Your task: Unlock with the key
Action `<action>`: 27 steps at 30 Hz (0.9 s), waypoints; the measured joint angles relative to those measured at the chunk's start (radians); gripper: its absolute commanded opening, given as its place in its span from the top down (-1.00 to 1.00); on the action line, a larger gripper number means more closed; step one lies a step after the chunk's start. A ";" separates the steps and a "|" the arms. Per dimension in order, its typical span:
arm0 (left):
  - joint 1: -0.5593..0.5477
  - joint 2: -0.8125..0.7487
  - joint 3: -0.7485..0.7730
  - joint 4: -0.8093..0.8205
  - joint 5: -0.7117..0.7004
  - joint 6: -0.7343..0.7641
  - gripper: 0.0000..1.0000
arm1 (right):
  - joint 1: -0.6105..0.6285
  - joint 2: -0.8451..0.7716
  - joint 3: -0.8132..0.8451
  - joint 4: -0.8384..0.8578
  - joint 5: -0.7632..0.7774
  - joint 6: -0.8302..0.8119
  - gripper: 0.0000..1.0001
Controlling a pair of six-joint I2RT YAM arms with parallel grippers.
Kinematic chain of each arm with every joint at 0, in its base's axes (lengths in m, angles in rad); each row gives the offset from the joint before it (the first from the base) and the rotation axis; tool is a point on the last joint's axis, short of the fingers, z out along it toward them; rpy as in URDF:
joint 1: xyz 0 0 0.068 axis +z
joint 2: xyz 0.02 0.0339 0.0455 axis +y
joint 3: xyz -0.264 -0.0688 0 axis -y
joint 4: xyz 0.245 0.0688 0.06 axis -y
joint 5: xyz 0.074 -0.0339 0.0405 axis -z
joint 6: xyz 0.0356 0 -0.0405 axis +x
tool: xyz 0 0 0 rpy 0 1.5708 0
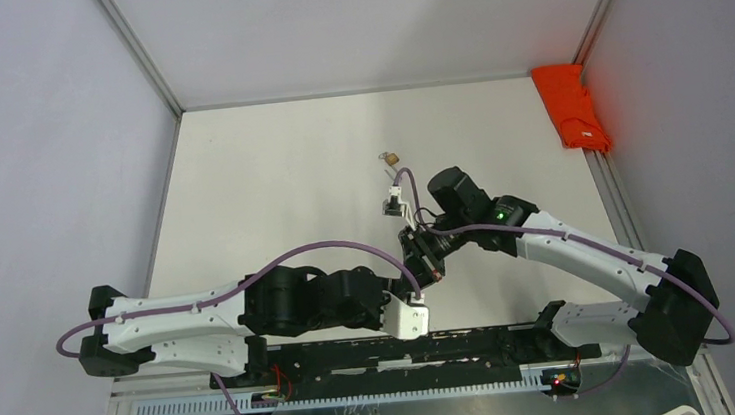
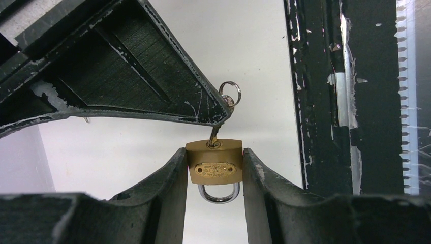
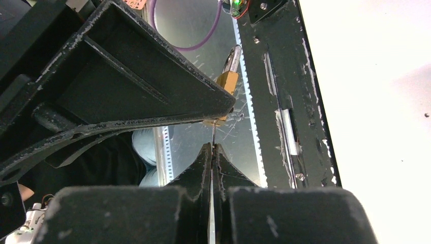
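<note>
The left gripper [image 2: 214,155] clamps the padlock [image 2: 214,169] by its brass sides, in mid-air between the two arms, keyhole up and shackle [image 2: 218,194] hanging below, both legs seated in the body. The key [image 2: 214,136] stands in the keyhole, its ring [image 2: 229,94] just above. The right gripper [image 3: 212,150] is pressed shut, pinching the key. So insertion looks done and turning is the step in hand: next calls for a wrist roll about the key's axis while the left holds firm. No container shows; an orange bundle [image 1: 572,107] lies in the far right corner
</note>
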 measured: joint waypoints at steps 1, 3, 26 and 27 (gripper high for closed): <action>0.000 0.000 0.000 0.000 0.000 0.000 0.96 | 0.000 0.001 0.003 -0.005 0.000 0.000 1.00; -0.001 0.000 0.000 0.000 0.000 0.000 0.96 | 0.000 0.006 0.014 -0.018 0.000 0.000 1.00; -0.034 0.005 0.000 -0.032 -0.002 0.000 0.96 | 0.014 0.043 0.054 -0.055 -0.005 0.015 1.00; -0.034 0.005 0.000 -0.033 -0.002 0.000 0.96 | 0.016 0.043 0.054 -0.054 -0.004 0.018 1.00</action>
